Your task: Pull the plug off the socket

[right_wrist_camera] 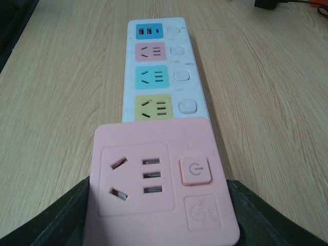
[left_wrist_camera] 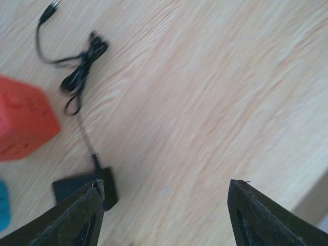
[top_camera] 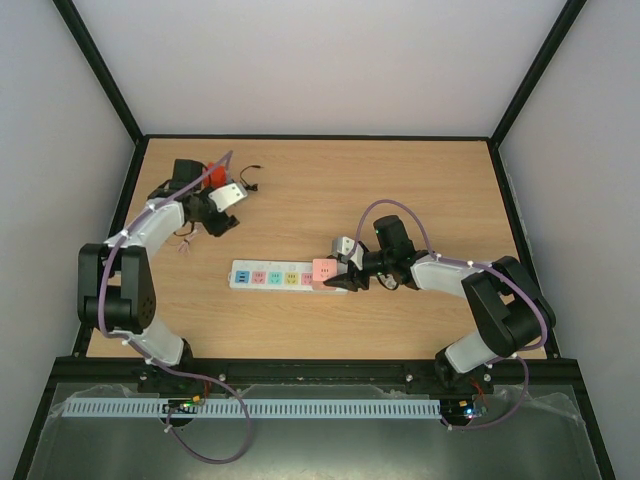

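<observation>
Socket (top_camera: 268, 275) lies mid-table. Pink plug (right_wrist_camera: 161, 177) sits on its right end, with right gripper (top_camera: 338, 276) clamped on plug's two sides. Left gripper (left_wrist_camera: 165, 183) is well apart at far left, jaws spread wide.

top external: high at the near side, looking down on the whole table (top_camera: 400, 180).
left wrist: close over far-left table.
right wrist: low, facing left along the socket (right_wrist_camera: 197, 77); top external shares it.

open tabletop (top_camera: 400, 180) flanking socket (top_camera: 270, 275), black adapter (left_wrist_camera: 84, 187) beside left fingers (left_wrist_camera: 77, 215)
</observation>
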You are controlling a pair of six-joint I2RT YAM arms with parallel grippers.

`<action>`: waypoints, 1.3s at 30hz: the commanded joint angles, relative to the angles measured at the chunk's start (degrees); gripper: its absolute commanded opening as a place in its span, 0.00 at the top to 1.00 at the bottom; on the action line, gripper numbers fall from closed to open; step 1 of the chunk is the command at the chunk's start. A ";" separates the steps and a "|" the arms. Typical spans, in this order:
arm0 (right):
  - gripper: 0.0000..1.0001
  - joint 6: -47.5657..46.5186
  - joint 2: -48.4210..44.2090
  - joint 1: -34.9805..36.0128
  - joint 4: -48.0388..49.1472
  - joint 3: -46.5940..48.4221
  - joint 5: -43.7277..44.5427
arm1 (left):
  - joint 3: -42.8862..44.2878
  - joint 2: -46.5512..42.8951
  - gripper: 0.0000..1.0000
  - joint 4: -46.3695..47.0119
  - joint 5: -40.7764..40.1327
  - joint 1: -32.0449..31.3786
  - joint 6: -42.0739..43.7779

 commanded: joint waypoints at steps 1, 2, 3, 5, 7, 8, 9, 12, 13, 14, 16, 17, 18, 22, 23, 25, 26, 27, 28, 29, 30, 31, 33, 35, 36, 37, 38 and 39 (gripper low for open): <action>0.63 0.36 -0.29 0.07 -2.44 -0.93 3.84 | -0.57 -3.56 0.31 -5.83 8.02 -4.13 -3.68; 0.63 0.36 -0.46 0.14 -2.55 -1.05 3.88 | -1.28 -4.08 0.31 -5.86 9.21 -5.25 -4.36; 0.63 0.22 -0.65 0.20 -2.59 -1.16 3.94 | -1.66 -4.42 0.31 -6.18 10.52 -6.50 -5.10; 0.63 -0.13 -1.02 0.37 -2.63 -1.42 3.95 | -2.25 -4.52 0.30 -6.81 12.48 -9.04 -6.69; 0.63 -0.22 -1.15 0.50 -2.75 -1.40 4.17 | -2.62 -4.12 0.30 -7.27 13.58 -11.91 -8.51; 0.63 -0.25 -1.08 0.58 -2.94 -1.26 4.16 | -2.81 -3.89 0.30 -7.06 13.70 -13.07 -9.21; 0.63 -0.33 -0.99 0.60 -3.11 -1.14 4.18 | -3.14 -3.59 0.31 -6.99 13.66 -14.12 -9.70; 0.63 -0.43 -0.72 0.60 -3.24 -1.01 4.19 | -4.30 -2.64 0.32 -6.99 13.66 -16.15 -10.42; 0.63 -0.43 -0.78 0.57 -3.25 -1.07 4.07 | -4.56 -2.44 0.32 -7.22 13.66 -16.88 -10.49; 0.63 -0.44 -0.83 0.58 -3.26 -1.11 4.00 | -4.94 -2.38 0.33 -7.20 13.55 -17.38 -10.60; 0.63 -0.43 -1.05 0.58 -3.33 -1.24 3.76 | -5.67 -2.45 0.33 -6.25 12.74 -18.40 -11.42; 0.63 -0.43 -1.06 0.58 -3.33 -1.26 3.66 | -6.00 -2.34 0.33 -5.74 12.30 -18.70 -11.58; 0.63 -0.43 -0.94 0.56 -3.33 -1.20 3.52 | -6.22 -2.18 0.33 -5.26 11.88 -19.04 -11.63; 0.63 -0.36 -0.54 0.66 -3.60 -0.92 3.31 | -6.12 -0.55 0.34 -4.87 9.30 -21.41 -10.67; 0.63 -0.34 -0.61 0.69 -3.66 -0.78 3.34 | -6.19 -0.19 0.34 -5.04 9.27 -21.91 -10.09; 0.63 -0.34 -0.75 0.69 -3.68 -0.84 3.39 | -6.16 0.50 0.34 -5.18 8.82 -22.64 -9.41; 0.63 -0.35 -0.78 0.67 -3.68 -0.93 3.38 | -6.10 0.86 0.34 -5.26 8.63 -23.07 -9.21; 0.63 -0.38 -0.87 0.62 -3.74 -0.88 3.36 | -5.91 1.28 0.34 -5.28 8.49 -23.28 -9.22; 0.63 -0.42 -0.89 0.68 -3.95 -0.89 3.37 | -5.80 1.73 0.34 -5.21 8.51 -23.41 -9.24; 0.63 -0.50 -1.01 0.69 -4.09 -0.91 3.37 | -5.83 2.06 0.35 -5.00 8.67 -23.55 -9.26; 0.63 -0.52 -1.06 0.65 -4.11 -0.86 3.38 | -5.93 2.37 0.38 -4.79 8.58 -23.80 -9.18; 0.63 -0.52 -1.14 0.66 -4.12 -0.95 3.35 | -6.23 2.59 0.41 -4.45 8.37 -24.06 -8.99; 0.63 -0.43 -1.06 0.67 -4.10 -0.90 3.41 | -7.01 2.54 0.48 -3.71 7.92 -24.51 -8.50; 0.63 -0.55 -1.13 0.68 -4.29 -0.86 3.39 | -7.94 1.39 0.50 -3.25 8.74 -24.67 -7.38; 0.63 -0.60 -1.15 0.67 -4.29 -0.92 3.43 | -8.55 0.48 0.52 -2.87 9.35 -24.68 -6.81; 0.63 -0.60 -1.15 0.64 -4.29 -0.95 3.43 | -9.34 -0.42 0.53 -2.37 9.84 -24.81 -6.07; 0.63 -0.61 -1.08 0.68 -4.29 -0.96 3.44 | -10.09 -1.50 0.55 -1.93 10.19 -24.85 -5.43; 0.63 -0.59 -1.00 0.69 -4.29 -0.97 3.40 | -10.76 -2.45 0.55 -1.33 10.47 -24.85 -4.92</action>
